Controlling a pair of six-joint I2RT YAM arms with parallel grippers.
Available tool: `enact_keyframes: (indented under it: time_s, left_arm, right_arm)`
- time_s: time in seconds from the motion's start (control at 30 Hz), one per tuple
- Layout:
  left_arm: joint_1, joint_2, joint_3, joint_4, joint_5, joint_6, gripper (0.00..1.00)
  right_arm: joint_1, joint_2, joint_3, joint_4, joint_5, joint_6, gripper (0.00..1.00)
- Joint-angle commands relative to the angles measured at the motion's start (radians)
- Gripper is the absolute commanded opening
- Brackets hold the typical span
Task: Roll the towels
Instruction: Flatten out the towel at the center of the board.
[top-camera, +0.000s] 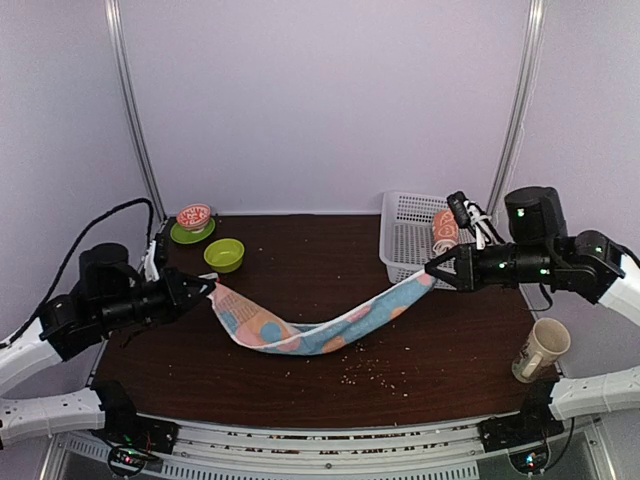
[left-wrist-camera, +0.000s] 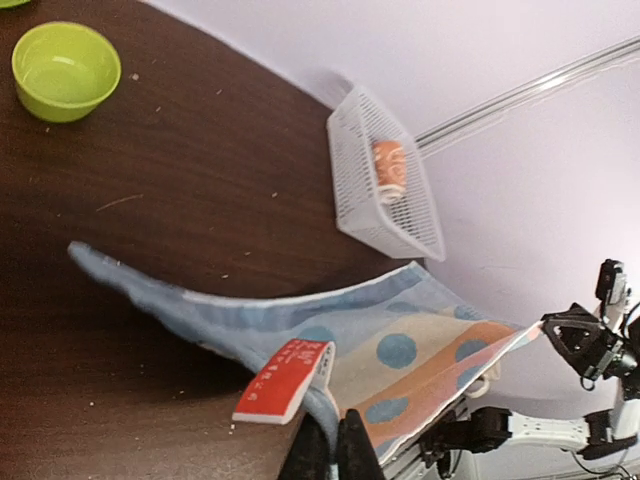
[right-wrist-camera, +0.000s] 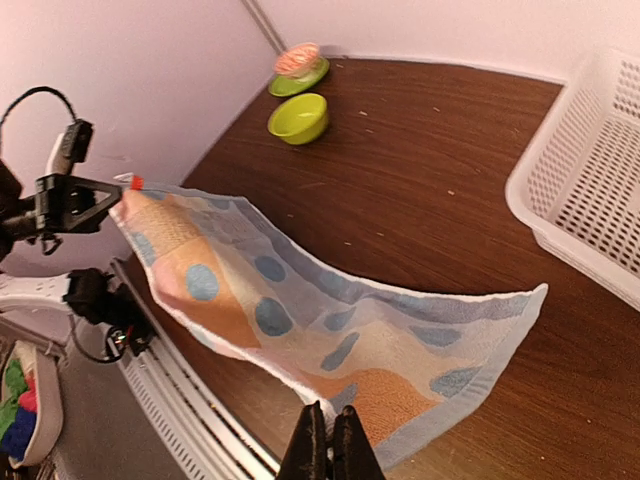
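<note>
The blue towel (top-camera: 310, 330) runs lengthwise from left-centre to right-centre of the frame, sagging in the middle, its ends pinched by the left tool (top-camera: 212, 290) and right tool (top-camera: 432, 272).

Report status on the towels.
Left end effector and right end effector shut on light-blue polka-dot cloth towel, sagging between them. Orange rolled towel in white plastic basket. Nothing blocking.

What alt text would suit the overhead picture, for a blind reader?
A left gripper and a right gripper hold a blue towel sagging between them over a table; a rolled orange towel lies in a basket.
</note>
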Motion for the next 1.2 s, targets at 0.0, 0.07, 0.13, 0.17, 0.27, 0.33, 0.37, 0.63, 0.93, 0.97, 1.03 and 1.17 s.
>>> enact_keyframes:
  time_s: [0.0, 0.07, 0.13, 0.17, 0.27, 0.33, 0.37, 0.63, 0.93, 0.97, 1.03, 1.17]
  left_arm:
    - [-0.020, -0.198, 0.024, -0.098, 0.002, 0.000, 0.00]
    - [-0.026, -0.290, 0.037, -0.149, 0.018, 0.000, 0.00]
    - [-0.026, -0.363, 0.063, -0.200, 0.028, -0.003, 0.00]
    - [-0.028, -0.392, 0.081, -0.226, 0.027, -0.007, 0.00]
    - [-0.028, -0.419, 0.135, -0.313, -0.012, -0.024, 0.00]
    - [-0.029, -0.387, 0.144, -0.332, -0.041, -0.027, 0.00]
    - [-0.028, -0.355, 0.139, -0.332, -0.052, -0.035, 0.00]
    - [0.036, -0.027, -0.051, -0.021, 0.012, -0.191, 0.00]
    - [0.275, 0.352, -0.056, 0.273, 0.186, -0.172, 0.00]
    - [0.288, 0.387, -0.026, 0.271, 0.193, -0.134, 0.00]
    - [0.311, 0.449, 0.022, 0.277, 0.211, -0.101, 0.00]
    - [0.338, 0.557, 0.087, 0.302, 0.236, -0.042, 0.00]
  right_arm:
    - [0.063, -0.113, 0.051, -0.032, -0.110, -0.038, 0.00]
    - [0.082, -0.159, 0.066, -0.022, -0.132, -0.023, 0.00]
    - [0.088, -0.207, 0.081, -0.006, -0.146, -0.004, 0.00]
    - [0.089, -0.226, 0.087, 0.004, -0.130, 0.007, 0.00]
    - [0.088, -0.254, 0.100, 0.021, -0.005, 0.052, 0.00]
    - [0.080, -0.230, 0.099, 0.021, 0.106, 0.086, 0.00]
    - [0.065, -0.207, 0.091, 0.019, 0.151, 0.109, 0.00]
    - [-0.122, -0.046, -0.207, 0.318, 0.127, 0.254, 0.00]
    - [-0.177, 0.247, -0.215, 0.485, 0.196, 0.159, 0.00]
    - [-0.181, 0.270, -0.204, 0.495, 0.205, 0.153, 0.00]
    - [-0.184, 0.311, -0.184, 0.523, 0.221, 0.132, 0.00]
    - [-0.189, 0.404, -0.130, 0.535, 0.232, 0.072, 0.00]
